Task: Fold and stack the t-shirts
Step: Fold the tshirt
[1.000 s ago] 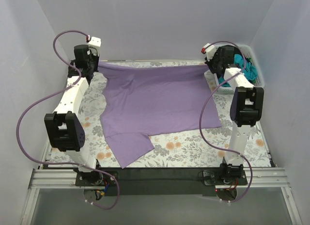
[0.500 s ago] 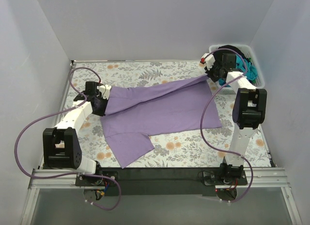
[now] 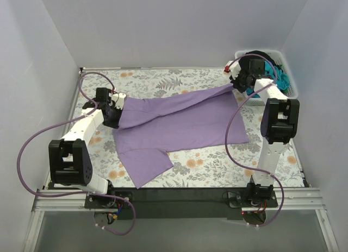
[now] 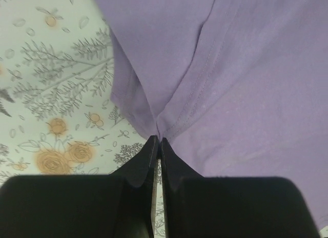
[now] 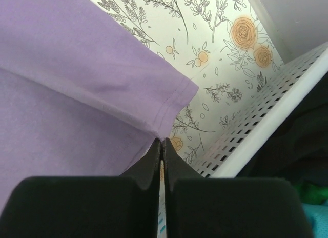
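Nearest the arm bases, one sleeve of the lavender t-shirt lies flat on the floral table covering, pointing toward the near edge. The body of the shirt spreads across the middle of the table beyond it. This looks like an early stage of the job. No neat folded bundle shows anywhere, so judging by the layout the first fold is only under way and the stacking is all to come. Farther back, the shirt's far edge is raised off the cover and stretched in a slanting line between the two arms. The left gripper is clamped tight on a seamed edge at the shirt's left side, with cloth fanning out just past its tips. The right gripper is pinched on a hemmed corner at the far right, right beside the white basket. In that basket, at the far right corner, a teal shirt and a black garment sit bunched and unfolded, well apart from the left arm.
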Robot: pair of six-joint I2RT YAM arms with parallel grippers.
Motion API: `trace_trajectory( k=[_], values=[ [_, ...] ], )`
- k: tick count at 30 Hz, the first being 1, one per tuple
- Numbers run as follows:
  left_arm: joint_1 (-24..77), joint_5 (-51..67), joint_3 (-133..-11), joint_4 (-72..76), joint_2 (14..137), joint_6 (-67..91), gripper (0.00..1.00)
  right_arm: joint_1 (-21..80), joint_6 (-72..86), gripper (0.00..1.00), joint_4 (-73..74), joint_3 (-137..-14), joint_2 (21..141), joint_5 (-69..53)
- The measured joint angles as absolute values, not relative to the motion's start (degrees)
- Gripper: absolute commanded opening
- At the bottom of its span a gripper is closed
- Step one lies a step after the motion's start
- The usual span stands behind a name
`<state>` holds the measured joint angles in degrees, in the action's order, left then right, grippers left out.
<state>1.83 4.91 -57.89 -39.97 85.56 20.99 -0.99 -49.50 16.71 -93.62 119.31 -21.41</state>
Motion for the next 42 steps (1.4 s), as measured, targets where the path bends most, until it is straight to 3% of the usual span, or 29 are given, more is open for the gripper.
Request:
trace_trajectory(
  k=[8, 9, 10, 11, 12, 13, 14, 17, 22, 26, 27, 29, 36, 42],
  values=[
    [1.72, 7.88, -65.1, -41.85, 85.14, 19.4, 0.02, -1.74, -50.57, 0.01, 19.9, -96.14, 119.39, -21.17],
    [1.72, 8.12, -63.92, -41.89, 84.95, 18.76, 0.2, -1.74, -51.03, 0.07, 19.92, -95.98, 119.39, -21.21],
    [1.72, 8.29, -62.96, -42.06, 84.88, 17.98, 0.29, -1.74, -51.35, 0.15, 19.79, -95.66, 119.28, -21.28],
    [1.72, 8.6, -61.69, -42.68, 84.86, 17.5, 0.37, -1.69, -51.72, 0.35, 19.77, -95.31, 119.17, -21.41],
    [1.65, 8.95, -60.95, -43.66, 84.88, 17.17, 0.44, -1.63, -51.96, 0.48, 19.86, -94.89, 118.98, -21.69],
    [1.54, 9.41, -60.64, -44.73, 84.9, 16.86, 0.74, -1.5, -52.42, 0.6, 20.4, -94.3, 118.67, -22.09],
    [1.41, 10.24, -60.66, -45.56, 84.9, 16.47, 0.76, -1.34, -52.88, 0.76, 20.84, -93.6, 118.28, -22.41],
    [0.03, 13.45, -63.64, -48.36, 85.73, 16.84, 0.77, -1.06, -54.37, 0.86, 23.46, -92.9, 117.43, -23.79],
    [-3.46, 15.81, -77.38, -47.09, 92.55, 20.21, 0.73, -2.26, -53.12, 0.84, 30.09, -97.49, 117.4, -25.76],
    [-4.99, 15.81, -88.44, -42.41, 103.15, 24.91, 0.61, -3.11, -49.6, 0.55, 32.77, -104.12, 118.04, -25.17],
    [-5.23, 15.92, -91.2, -41.91, 106.41, 25.98, 0.58, -2.96, -48.9, 0.43, 32.88, -105.41, 118.32, -24.49],
    [-5.48, 16.14, -96.03, -40.27, 113.23, 27.94, 0.57, -1.63, -47.62, 0.34, 32.93, -107.31, 119.46, -22.72],
    [-5.52, 16.38, -103.72, -39.03, 129.45, 32.75, 0.52, 5.63, -42.52, 0.33, 32.88, -113.69, 130.52, -16.78],
    [-5.52, 15.42, -108.64, -36.77, 131.66, 35.16, 0.49, 6.63, -39.86, 0.31, 32.58, -114.37, 136.38, -11.44]
  ],
)
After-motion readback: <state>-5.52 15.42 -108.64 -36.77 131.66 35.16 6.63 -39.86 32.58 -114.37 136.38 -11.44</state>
